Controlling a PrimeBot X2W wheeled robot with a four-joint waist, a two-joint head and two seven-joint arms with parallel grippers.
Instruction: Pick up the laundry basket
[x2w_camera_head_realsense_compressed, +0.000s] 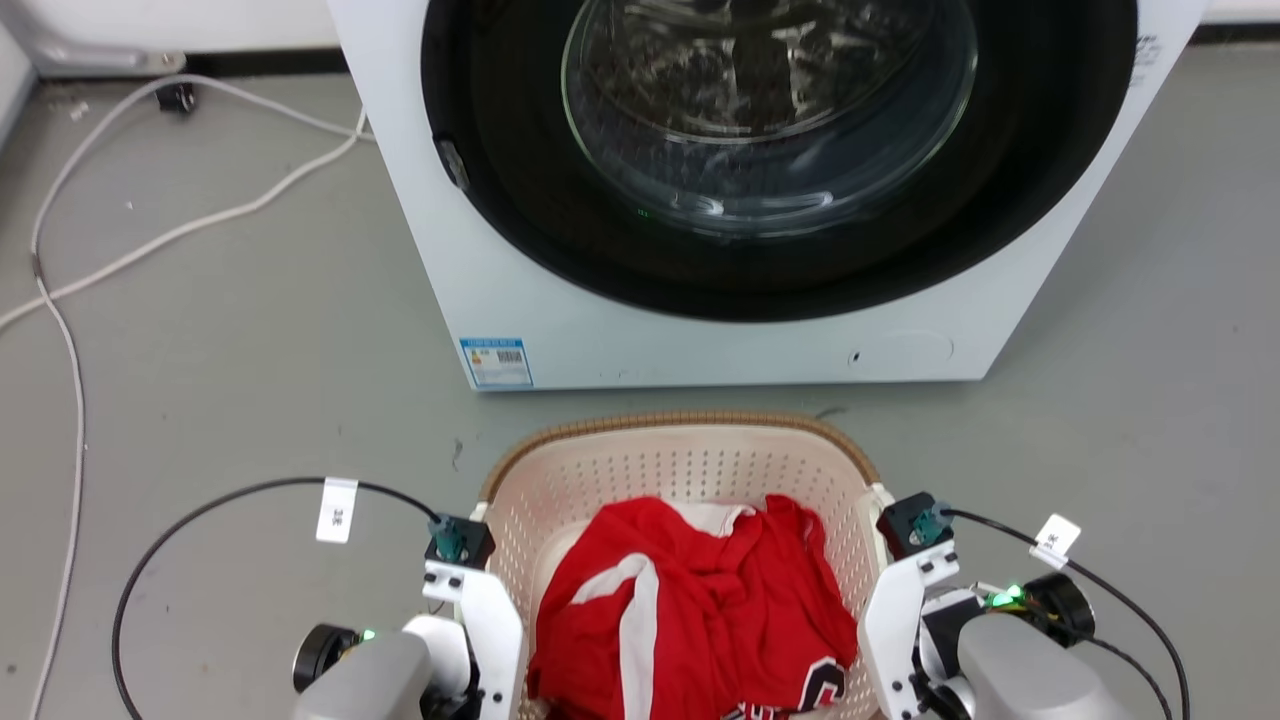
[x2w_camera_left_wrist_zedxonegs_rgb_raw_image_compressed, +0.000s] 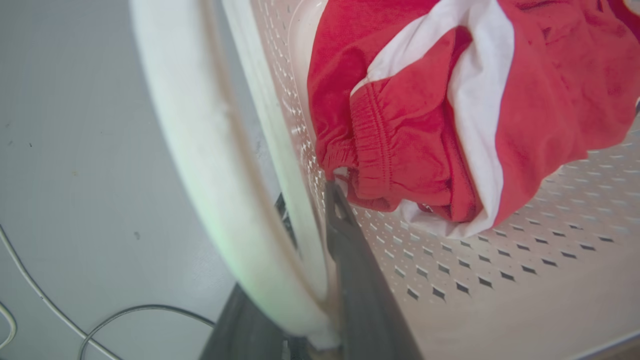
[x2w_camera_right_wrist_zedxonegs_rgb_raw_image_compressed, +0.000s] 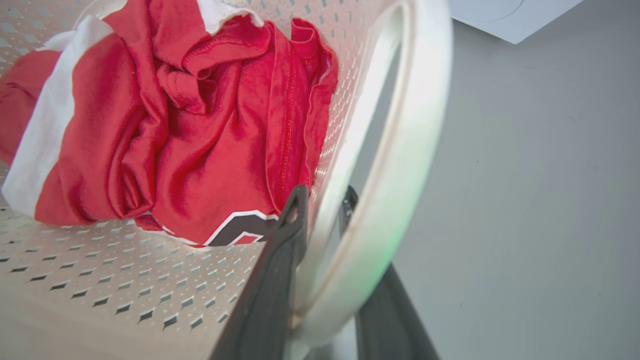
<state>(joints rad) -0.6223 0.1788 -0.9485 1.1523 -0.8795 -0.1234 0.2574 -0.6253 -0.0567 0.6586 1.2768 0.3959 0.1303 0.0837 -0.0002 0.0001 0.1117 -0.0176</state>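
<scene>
The laundry basket, cream and perforated with a brown woven rim, sits low in the head view in front of the washer, holding a red and white garment. My left gripper grips the basket's left side wall, one dark finger inside and one outside, under the white loop handle. My right gripper clamps the right wall the same way, beside its loop handle. Both white wrists flank the basket.
A white front-loading washing machine with a dark round door stands just beyond the basket. White cables trail over the grey floor at the left. Black cables loop off both of my wrists.
</scene>
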